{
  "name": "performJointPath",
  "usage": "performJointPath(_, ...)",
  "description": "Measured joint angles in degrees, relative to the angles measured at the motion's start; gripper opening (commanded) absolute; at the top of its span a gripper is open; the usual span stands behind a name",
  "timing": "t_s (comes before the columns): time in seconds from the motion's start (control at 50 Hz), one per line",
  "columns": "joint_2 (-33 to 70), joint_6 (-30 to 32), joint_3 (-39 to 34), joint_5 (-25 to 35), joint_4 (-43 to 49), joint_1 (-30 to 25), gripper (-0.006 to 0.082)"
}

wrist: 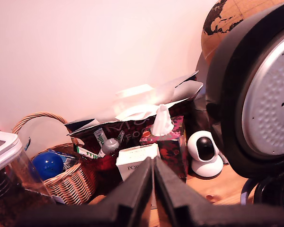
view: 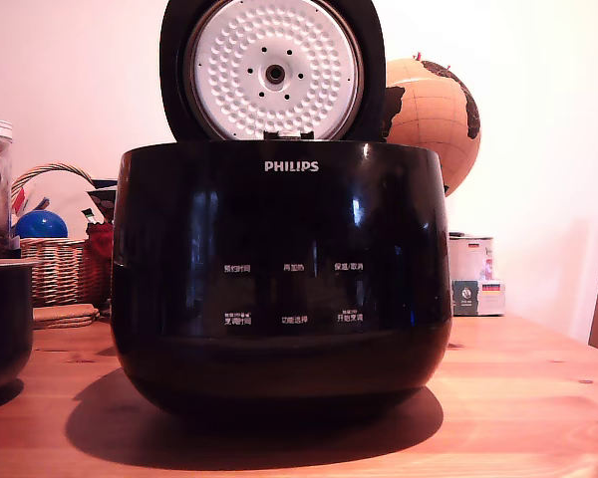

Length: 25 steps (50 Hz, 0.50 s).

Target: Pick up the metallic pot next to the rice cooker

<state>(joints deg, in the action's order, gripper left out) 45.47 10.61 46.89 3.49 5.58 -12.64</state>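
Centrally on the wooden table stands the rice cooker, lid raised. Beside it, at the exterior view's left edge, sits the metallic pot. The gripper has its jaws pressed together, holding nothing.

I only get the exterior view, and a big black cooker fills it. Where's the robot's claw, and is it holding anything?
Observer: The wrist view shows the gripper. Its two black fingers are pressed together with nothing between them.
Operator: What's hidden at the back?
Observer: A small white camera stands on the table beside the rice cooker.
Operator: Anything else back there?
Observer: A floral tissue box with a tissue poking up.
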Motion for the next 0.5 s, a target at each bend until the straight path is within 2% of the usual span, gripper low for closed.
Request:
performJointPath(0.38,0.0,0.0,0.0,-0.2,0.2,0.0,-0.0024)
performJointPath(0.5,-0.1,2.4,0.0,-1.6,0.9,1.2,-0.0024)
